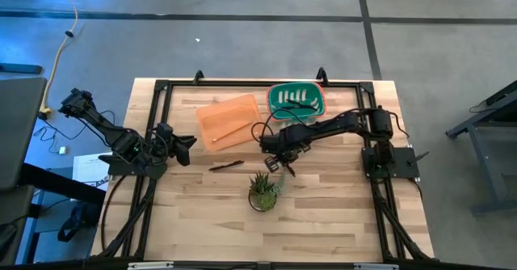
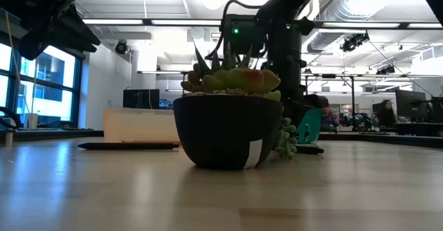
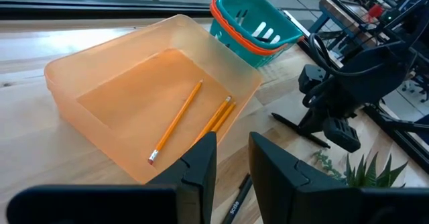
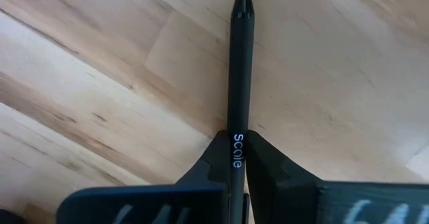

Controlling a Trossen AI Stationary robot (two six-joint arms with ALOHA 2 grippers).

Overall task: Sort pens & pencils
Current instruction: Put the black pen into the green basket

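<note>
Gripping one black pen [image 4: 240,70] mid-barrel on the table [image 4: 100,83], right pincer [image 4: 238,158] closed on it. Item judged light, rigid, slick; mid-barrel hold suits. Left pincer [image 3: 231,163] idle, part open, empty.

Robotics lab, exposed ceiling ducts [image 2: 360,10], monitors [image 2: 142,98], wood bench w/ metal frame [image 1: 339,213]
</note>
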